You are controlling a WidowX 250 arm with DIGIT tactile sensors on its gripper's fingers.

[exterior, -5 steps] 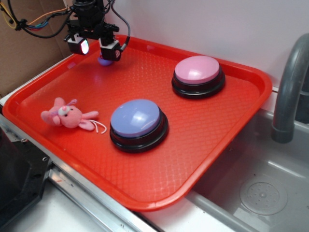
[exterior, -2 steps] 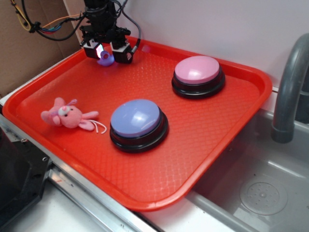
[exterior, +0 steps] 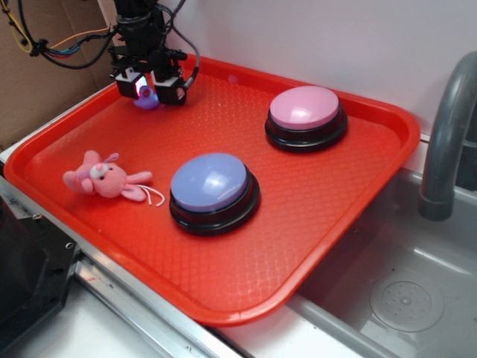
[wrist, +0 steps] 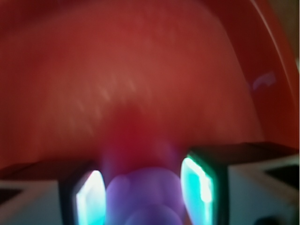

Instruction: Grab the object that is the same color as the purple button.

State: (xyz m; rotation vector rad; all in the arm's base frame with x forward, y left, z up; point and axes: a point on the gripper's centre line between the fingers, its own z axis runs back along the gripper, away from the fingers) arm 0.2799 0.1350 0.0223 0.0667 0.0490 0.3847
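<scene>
The tiny purple duck (exterior: 147,99) sits low at the tray's far left corner, between my gripper's (exterior: 149,95) two fingers. In the wrist view the duck (wrist: 145,197) is a blurred purple shape that fills the space between the glowing pads (wrist: 199,185), and my gripper (wrist: 143,187) is shut on it. The purple button (exterior: 210,183), lavender-blue on a black base, stands mid-tray, well in front and to the right of the gripper.
A pink-topped button (exterior: 304,108) stands at the back right of the red tray (exterior: 320,216). A pink plush bunny (exterior: 104,179) lies near the tray's left front. A grey faucet (exterior: 447,134) and sink (exterior: 402,298) are to the right.
My gripper dropped around the duck, then shifted left and slightly toward the front. The duck moved with it, and the fingers stand closer together than before.
</scene>
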